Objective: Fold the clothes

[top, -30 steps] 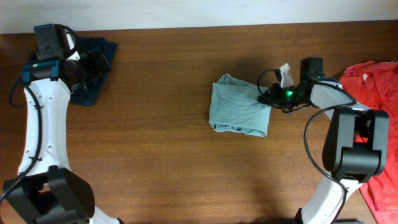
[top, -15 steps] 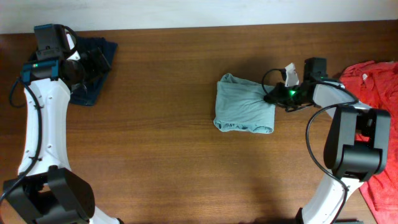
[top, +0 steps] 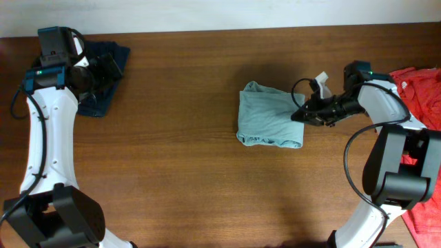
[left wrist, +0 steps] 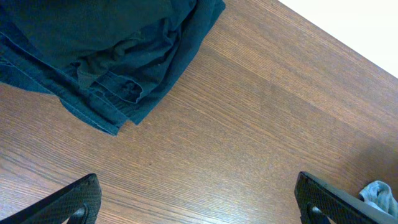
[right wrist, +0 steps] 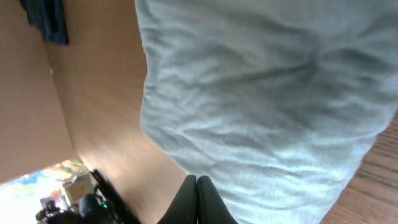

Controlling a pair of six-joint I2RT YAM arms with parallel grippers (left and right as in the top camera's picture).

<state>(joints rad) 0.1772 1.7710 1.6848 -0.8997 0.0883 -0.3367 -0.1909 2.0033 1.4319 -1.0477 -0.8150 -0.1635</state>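
Observation:
A light teal garment lies folded into a rough rectangle at the table's middle. It fills the right wrist view. My right gripper is shut, its tips pressed together at the garment's right edge, with no cloth visible between them. A dark blue garment lies folded at the far left corner and shows in the left wrist view. My left gripper hovers over it, open and empty. A red garment lies crumpled at the right edge.
The red cloth runs down the right side behind my right arm to the front corner. The brown wooden table ends at a white wall along the back. A small white tab sticks up near my right wrist.
The teal garment has slid a little to the right with my right gripper at its edge. The right wrist has swung right and slightly toward the front. The left arm has not moved.

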